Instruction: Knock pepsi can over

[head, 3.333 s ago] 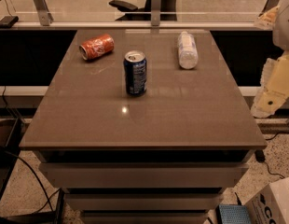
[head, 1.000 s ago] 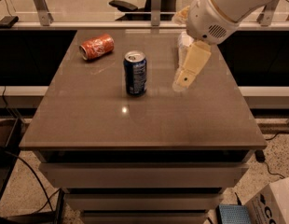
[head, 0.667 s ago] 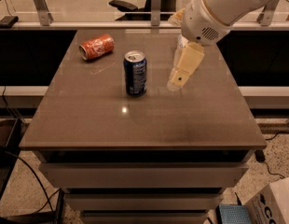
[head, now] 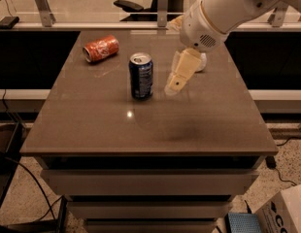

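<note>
The pepsi can [head: 141, 75], dark blue with a silver top, stands upright near the middle of the brown table [head: 92, 130]. My gripper [head: 175, 81] hangs from the white arm that reaches in from the upper right. It sits just to the right of the can, a small gap apart, well above the table top. Its cream-coloured fingers [head: 182, 71] point down and to the left.
An orange-red soda can [head: 101, 48] lies on its side at the table's back left. A clear plastic bottle [head: 201, 62] lies at the back right, mostly hidden behind my arm. A cardboard box [head: 286, 212] stands on the floor at the lower right.
My arm has swung in from the right edge and over the table, and the gripper has moved left toward the pepsi can. The can still stands upright in the same spot.
</note>
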